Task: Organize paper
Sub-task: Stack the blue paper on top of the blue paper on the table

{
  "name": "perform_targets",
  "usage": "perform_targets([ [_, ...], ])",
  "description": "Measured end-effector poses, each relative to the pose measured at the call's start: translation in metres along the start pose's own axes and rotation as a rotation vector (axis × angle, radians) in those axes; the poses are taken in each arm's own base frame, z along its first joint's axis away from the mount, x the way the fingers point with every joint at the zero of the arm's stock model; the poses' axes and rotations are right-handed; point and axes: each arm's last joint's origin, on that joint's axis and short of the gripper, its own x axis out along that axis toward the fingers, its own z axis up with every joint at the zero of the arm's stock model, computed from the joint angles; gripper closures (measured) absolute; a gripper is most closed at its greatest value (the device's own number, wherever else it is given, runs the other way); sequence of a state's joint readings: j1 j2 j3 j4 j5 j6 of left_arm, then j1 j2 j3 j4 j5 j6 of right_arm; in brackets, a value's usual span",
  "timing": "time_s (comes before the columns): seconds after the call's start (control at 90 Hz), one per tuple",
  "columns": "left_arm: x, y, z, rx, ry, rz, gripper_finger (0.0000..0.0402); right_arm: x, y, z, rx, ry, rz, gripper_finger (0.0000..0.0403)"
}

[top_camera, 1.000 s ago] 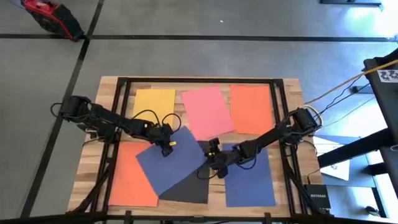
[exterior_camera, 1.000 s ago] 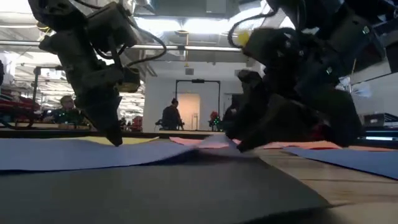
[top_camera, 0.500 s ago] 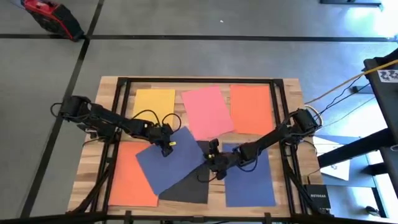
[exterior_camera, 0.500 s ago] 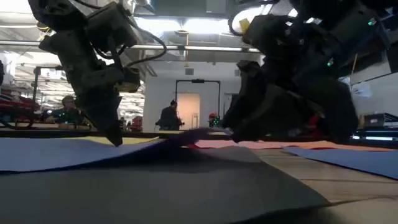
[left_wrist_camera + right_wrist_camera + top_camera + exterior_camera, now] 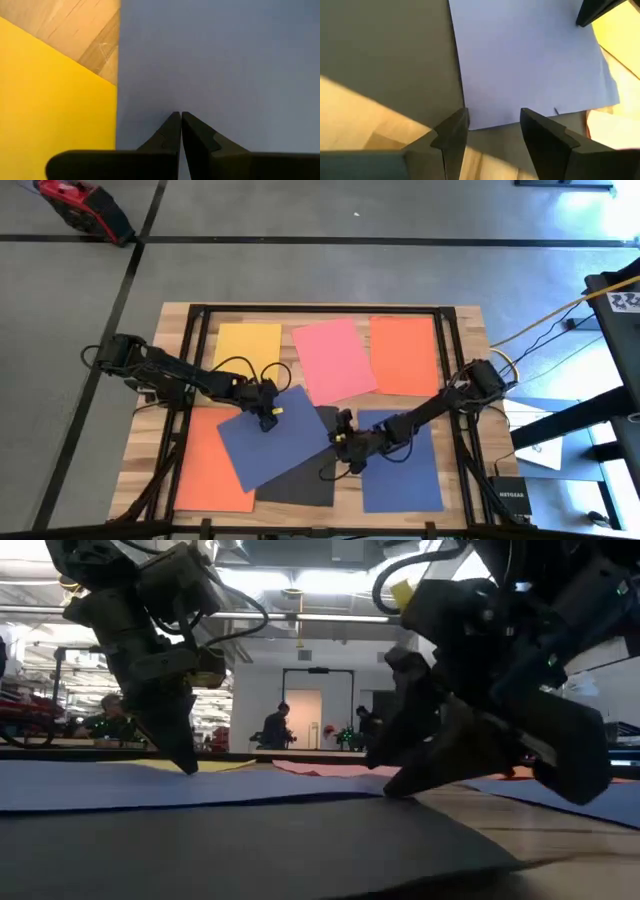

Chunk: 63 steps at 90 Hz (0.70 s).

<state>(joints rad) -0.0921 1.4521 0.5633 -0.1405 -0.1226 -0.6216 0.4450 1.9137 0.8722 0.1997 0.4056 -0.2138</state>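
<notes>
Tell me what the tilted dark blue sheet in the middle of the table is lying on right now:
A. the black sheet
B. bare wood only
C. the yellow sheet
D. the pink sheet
A: in the high view the tilted dark blue sheet overlaps the black sheet, whose lower part shows from under it, and the right wrist view shows the same blue edge over the black sheet.

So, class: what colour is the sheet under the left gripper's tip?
Dark blue, clearest in the high view; left gripper.
</notes>
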Motion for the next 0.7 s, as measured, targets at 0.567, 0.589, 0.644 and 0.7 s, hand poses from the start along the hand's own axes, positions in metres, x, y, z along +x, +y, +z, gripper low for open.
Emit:
perform_targets([
  [0.567, 0.0000, 0.0002, -0.0003, 0.001, 0.003, 0.002, 0.0402, -0.0014, 0.0044, 0.0011, -0.008, -0.008, -0.011, 0.0230],
  [0.589, 0.0000, 0.0003, -0.0004, 0.001, 0.004, 0.003, 0.0402, -0.0014, 0.0045, 0.0011, -0.008, -0.008, -0.013, 0.0230],
  [0.644, 0.0000, 0.0004, -0.0005, 0.002, 0.005, 0.004, 0.0402, -0.0027, 0.0039, 0.0015, -0.010, -0.006, -0.011, 0.0230],
  [0.7, 0.0000, 0.0004, -0.0005, 0.002, 0.005, 0.004, 0.0402, -0.0036, 0.0036, 0.0015, -0.011, -0.003, -0.009, 0.0230],
])
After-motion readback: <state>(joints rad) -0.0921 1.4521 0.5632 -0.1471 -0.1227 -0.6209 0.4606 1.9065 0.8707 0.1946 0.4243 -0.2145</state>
